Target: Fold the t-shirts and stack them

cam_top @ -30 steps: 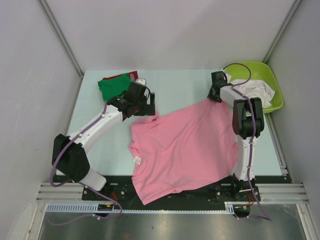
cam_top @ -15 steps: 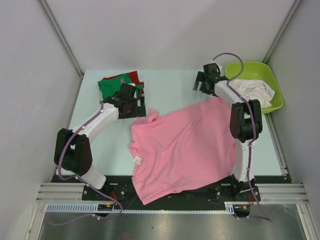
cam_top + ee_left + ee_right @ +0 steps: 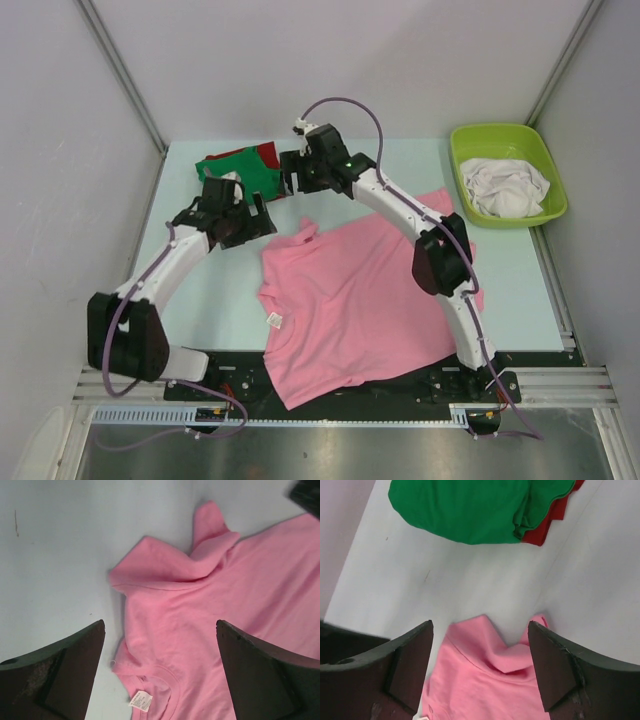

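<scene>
L end effector (image 3: 160, 626) & R end effector (image 3: 480, 625) open, empty, near pink tee (image 3: 370, 290) sleeve edge

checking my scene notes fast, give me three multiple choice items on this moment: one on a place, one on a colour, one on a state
1. Where does the green shirt lie?
A. at the near edge
B. far left, on the red shirt
C. far right corner

2. What colour is the spread-out t-shirt?
A. white
B. pink
C. red

3. The left gripper and right gripper are:
A. both open, holding nothing
B. both shut on cloth
C. one open, one shut

Answers:
1 B: the top view shows green lying over red at the far left.
2 B: its cloth is pink in every view.
3 A: each wrist view shows the fingers wide apart with nothing gripped.
</scene>
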You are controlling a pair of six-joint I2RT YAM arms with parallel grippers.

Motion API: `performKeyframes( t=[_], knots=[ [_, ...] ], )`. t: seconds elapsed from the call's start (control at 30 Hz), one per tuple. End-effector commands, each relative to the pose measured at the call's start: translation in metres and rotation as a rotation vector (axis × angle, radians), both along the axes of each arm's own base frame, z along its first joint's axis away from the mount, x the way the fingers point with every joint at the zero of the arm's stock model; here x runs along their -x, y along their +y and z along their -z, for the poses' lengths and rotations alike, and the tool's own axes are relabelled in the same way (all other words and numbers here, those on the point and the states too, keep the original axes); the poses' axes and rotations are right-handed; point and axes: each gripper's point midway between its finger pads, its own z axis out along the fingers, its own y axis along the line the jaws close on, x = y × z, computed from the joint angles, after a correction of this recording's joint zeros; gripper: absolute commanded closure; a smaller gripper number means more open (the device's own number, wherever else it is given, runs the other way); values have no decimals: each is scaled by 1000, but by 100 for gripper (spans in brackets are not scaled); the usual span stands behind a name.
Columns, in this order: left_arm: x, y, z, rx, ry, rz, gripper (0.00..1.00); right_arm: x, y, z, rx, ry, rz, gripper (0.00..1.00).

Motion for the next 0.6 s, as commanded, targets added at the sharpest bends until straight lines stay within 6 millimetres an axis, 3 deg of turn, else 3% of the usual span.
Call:
performKeyframes(
  t=[0.0, 0.1, 0.13, 0.27, 0.57],
  knots=[
    [13, -1, -27, 86, -84, 4, 3, 9, 4, 51, -5, 207, -17, 23],
    [23, 12, -34, 101, -109, -40, 3, 21, 19, 69, -19, 261, -44, 30],
    [25, 15, -45, 110, -147, -55, 3, 24, 23, 78, -16, 277, -55, 30],
    [33, 28, -47, 149, -168, -93, 2, 38, 36, 95, -37, 336, -121, 31],
    [40, 27, -34, 180, -145, -78, 2, 58, 30, 127, 56, 382, -177, 35]
  ],
)
